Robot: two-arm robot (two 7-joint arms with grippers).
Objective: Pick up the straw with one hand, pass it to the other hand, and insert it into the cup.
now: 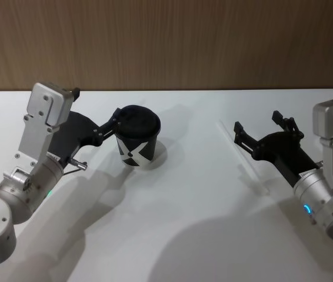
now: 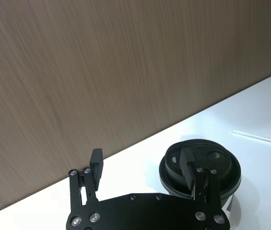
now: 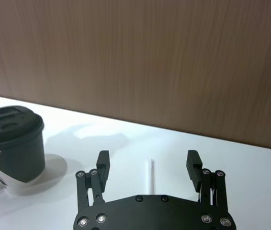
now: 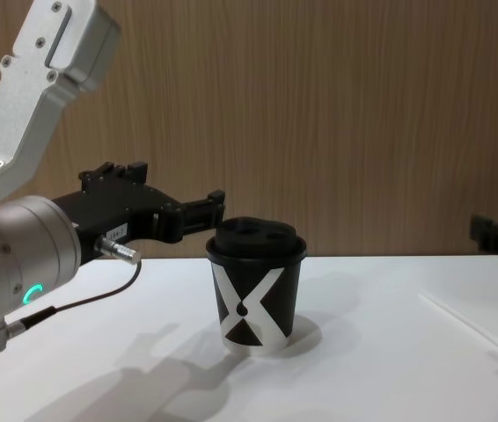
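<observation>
Looking at the table (image 1: 202, 235) here: the straw (image 3: 150, 175) is lying flat on the right side, well apart from the cup (image 1: 136, 150). The cup stands upright left of centre with its lid (image 1: 138, 120) on. The right end effector (image 1: 258, 121) hovers over the straw with its fingers (image 3: 103, 158) spread wide, gripping nothing. In the right wrist view the straw lines up between them. The left end effector (image 2: 141, 160) is up by the cup, also wide open and empty. One of its fingers sits over the lid's rim, can't tell if it actually touches.
</observation>
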